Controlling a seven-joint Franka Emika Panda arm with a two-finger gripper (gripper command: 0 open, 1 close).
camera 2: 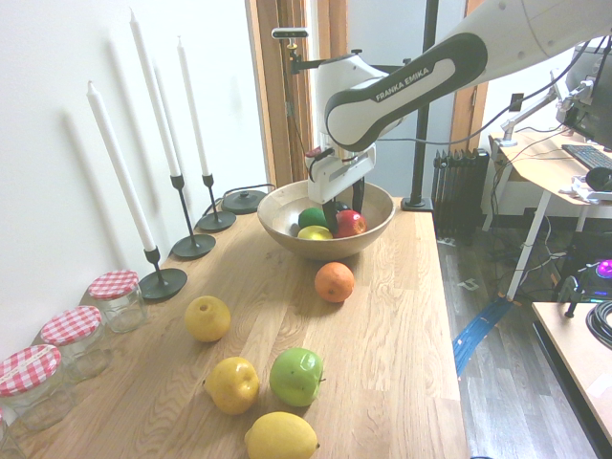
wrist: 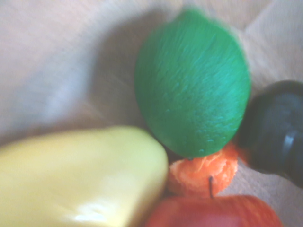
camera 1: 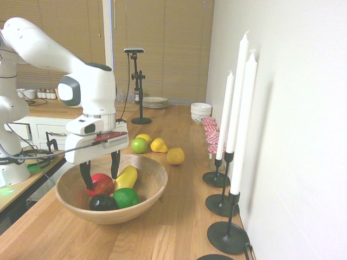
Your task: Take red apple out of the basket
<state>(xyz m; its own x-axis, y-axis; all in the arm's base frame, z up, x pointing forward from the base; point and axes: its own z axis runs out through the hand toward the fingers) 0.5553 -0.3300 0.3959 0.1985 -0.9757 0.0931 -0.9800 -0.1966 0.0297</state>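
Gripper (camera 1: 101,172) fingers spread, straddling the apple (camera 1: 101,184), which lies in the basket (camera 1: 146,201) at 9 o'clock, partly hidden by one finger; stem up in the blurred wrist view; round, no long axis

Apple (camera 1: 101,184) in basket (camera 1: 149,197), beside lime (camera 1: 126,197)

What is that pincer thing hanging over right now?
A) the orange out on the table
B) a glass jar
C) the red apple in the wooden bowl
C: the open pincer hangs with its fingers either side of the red apple inside the basket.
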